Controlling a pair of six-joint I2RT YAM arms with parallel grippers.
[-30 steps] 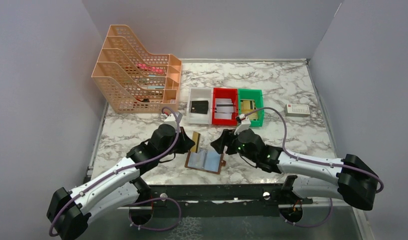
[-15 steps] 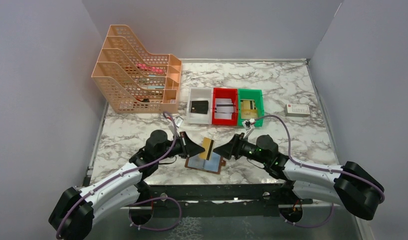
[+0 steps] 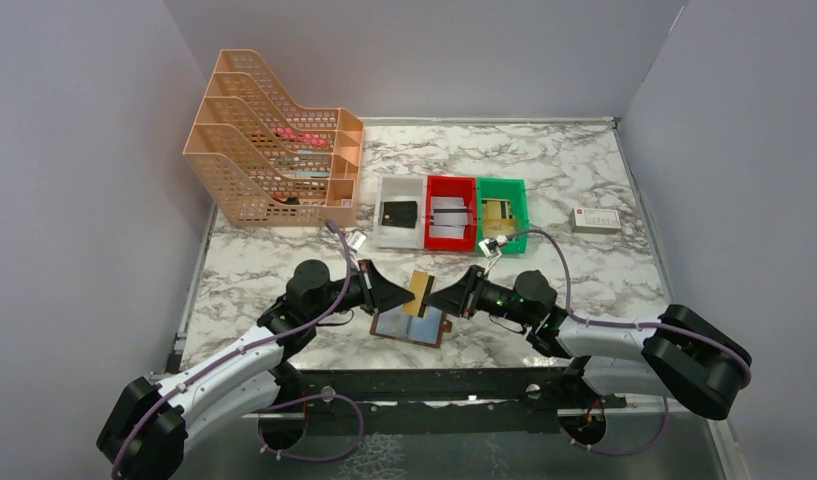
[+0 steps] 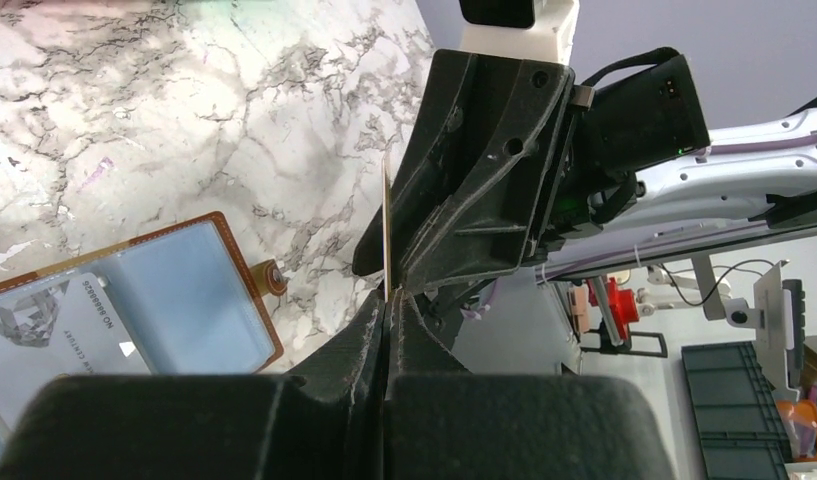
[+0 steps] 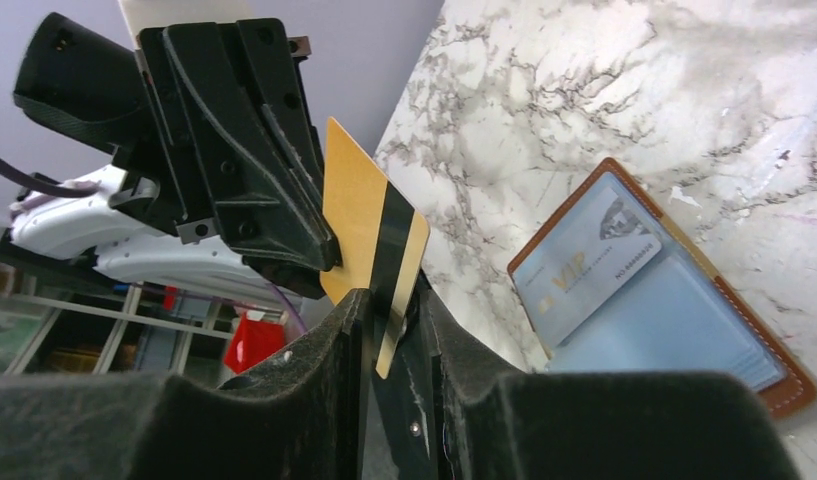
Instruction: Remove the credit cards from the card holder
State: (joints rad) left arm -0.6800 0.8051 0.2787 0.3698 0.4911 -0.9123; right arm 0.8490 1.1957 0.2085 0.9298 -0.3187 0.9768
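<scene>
The brown card holder lies open on the marble near the front edge, its pale blue sleeves up; one sleeve holds a grey credit card. Above it a gold credit card with a dark stripe stands on edge. My left gripper is shut on one end of that card, which shows edge-on. From the right, my right gripper has its jaws round the card's other end, a gap still showing on one side.
White, red and green bins with cards in them stand in a row behind. An orange mesh file rack is at the back left, a small white box at the right.
The left gripper carried the gold card rightward over the holder. The right gripper came in from the right and its jaws narrowed round the card's free end.
</scene>
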